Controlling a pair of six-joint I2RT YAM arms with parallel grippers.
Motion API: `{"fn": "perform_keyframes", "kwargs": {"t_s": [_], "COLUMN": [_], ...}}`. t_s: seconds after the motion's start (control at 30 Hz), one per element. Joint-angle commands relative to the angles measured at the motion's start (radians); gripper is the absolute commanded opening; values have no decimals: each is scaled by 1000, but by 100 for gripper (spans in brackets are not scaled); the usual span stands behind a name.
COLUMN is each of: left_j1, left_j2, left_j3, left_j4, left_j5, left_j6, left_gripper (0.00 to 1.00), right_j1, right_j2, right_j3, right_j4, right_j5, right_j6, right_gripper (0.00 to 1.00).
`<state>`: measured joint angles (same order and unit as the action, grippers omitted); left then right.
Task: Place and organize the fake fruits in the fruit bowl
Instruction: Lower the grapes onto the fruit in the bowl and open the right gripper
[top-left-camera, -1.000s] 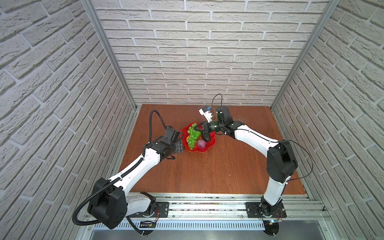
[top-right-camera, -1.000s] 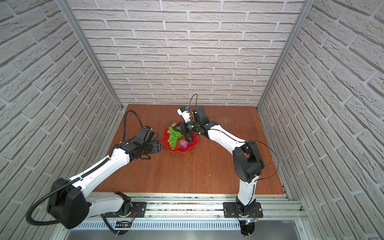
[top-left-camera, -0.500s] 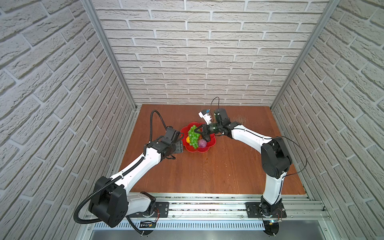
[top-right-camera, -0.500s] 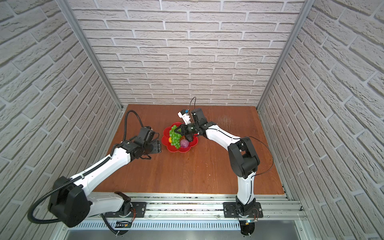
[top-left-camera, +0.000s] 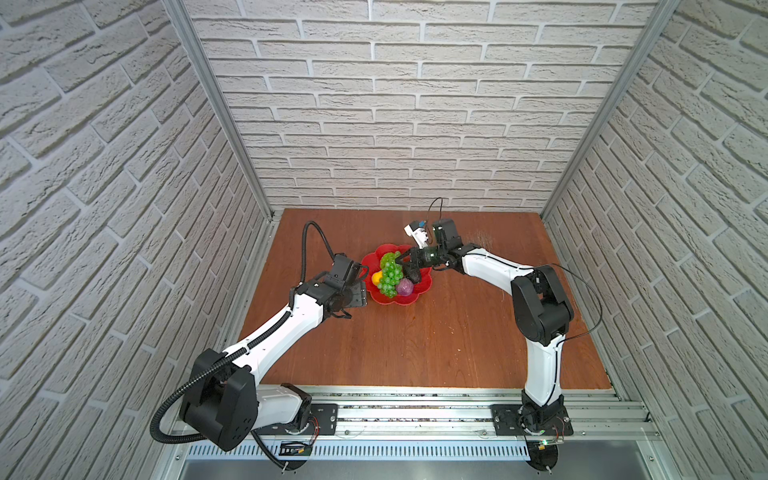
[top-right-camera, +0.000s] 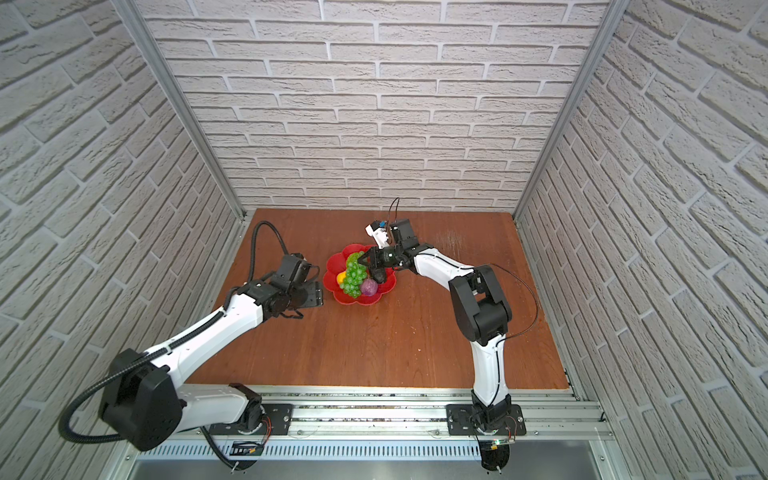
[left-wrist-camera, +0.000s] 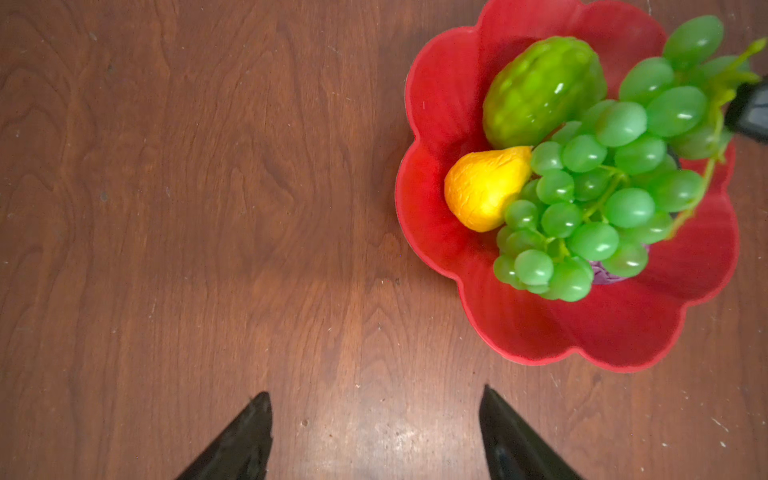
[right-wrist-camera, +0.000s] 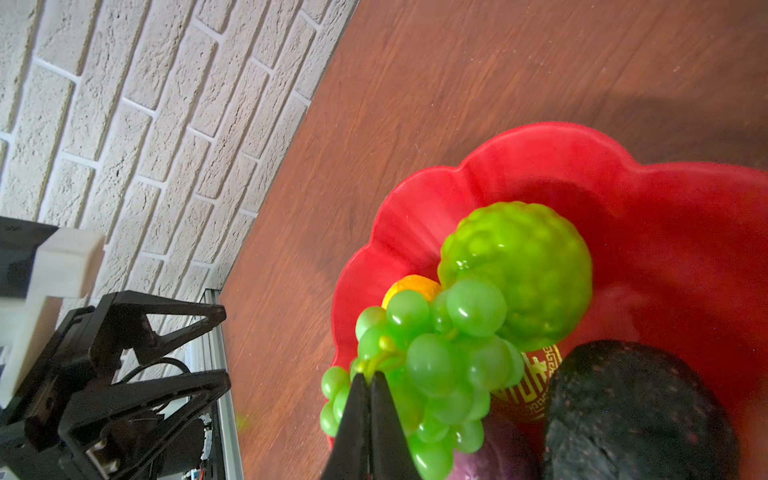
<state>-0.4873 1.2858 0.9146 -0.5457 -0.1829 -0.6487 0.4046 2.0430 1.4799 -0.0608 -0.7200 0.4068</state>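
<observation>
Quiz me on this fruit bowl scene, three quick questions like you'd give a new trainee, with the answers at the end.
1. True or false: the left hand is holding a fruit.
2. What is the right hand pinching? A: nothing. B: the stem of the grape bunch. C: a banana.
3. Fill in: ___ fruits lie in the fruit bowl.

Key: 1 false, it is open and empty over the table beside the bowl. 2 B. 3 five.
</observation>
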Motion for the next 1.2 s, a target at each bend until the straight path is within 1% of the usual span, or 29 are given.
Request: {"fn": "perform_keyframes", "kwargs": {"t_s": [0.0, 0.27, 0.53, 0.67, 0.8, 1.03, 1.17], "left_j1": [7, 6, 7, 7, 6, 7, 7], "left_j2": [5, 4, 4, 4, -3, 0, 18], "left_j3": [18, 10, 8, 10, 12, 13, 24], "left_j4": [20, 23, 24, 24, 24, 30, 43], "left_j5": [2, 8, 11, 13, 11, 14, 13], "left_j6": [-7, -16, -16, -15, -14, -12, -3], "left_gripper": [78, 78, 78, 78, 78, 78, 78], "right_j1": [-10, -32, -47, -54, -59, -61, -61], "right_j2": [1, 8, 30, 29, 3, -58, -133], "right_j3": [-19, -36, -44, -48, -60, -77, -102], "right_j4": [96, 95, 119, 126, 125, 33, -8], "right_j5": [-34, -18, -31, -26, -16, 43, 64], "right_j6": [35, 27, 56, 67, 60, -13, -48], "right_gripper": [6, 5, 6, 19, 24, 33, 37]}}
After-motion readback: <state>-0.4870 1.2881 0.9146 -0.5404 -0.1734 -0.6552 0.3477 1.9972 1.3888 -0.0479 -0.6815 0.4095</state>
